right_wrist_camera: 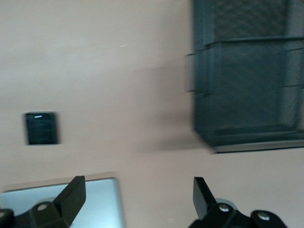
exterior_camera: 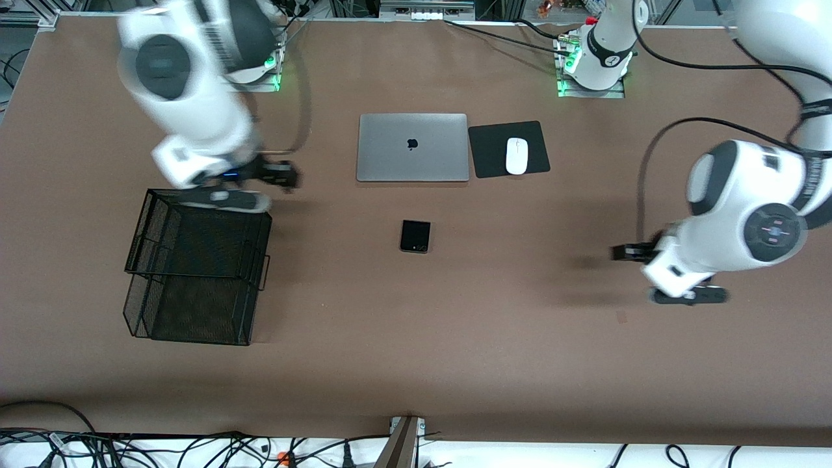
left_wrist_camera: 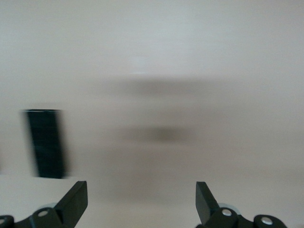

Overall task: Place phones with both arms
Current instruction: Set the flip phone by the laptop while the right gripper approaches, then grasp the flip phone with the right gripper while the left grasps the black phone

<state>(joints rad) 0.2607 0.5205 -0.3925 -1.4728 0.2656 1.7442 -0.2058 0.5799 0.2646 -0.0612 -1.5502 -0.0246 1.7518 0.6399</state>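
One small squarish black phone (exterior_camera: 415,236) lies flat mid-table, nearer the front camera than the laptop. It also shows in the right wrist view (right_wrist_camera: 42,128). My right gripper (exterior_camera: 286,175) (right_wrist_camera: 139,194) hangs open and empty over the table between the mesh basket's top corner and the laptop. My left gripper (exterior_camera: 621,252) (left_wrist_camera: 141,190) is open and empty too, over bare table toward the left arm's end, well apart from the phone. Both arms look blurred.
A black wire-mesh basket (exterior_camera: 195,273) (right_wrist_camera: 247,76) stands toward the right arm's end. A shut silver laptop (exterior_camera: 413,147) (right_wrist_camera: 61,204) lies mid-table, with a white mouse (exterior_camera: 517,156) on a black pad (exterior_camera: 487,149) beside it. Cables hang along the table's front edge.
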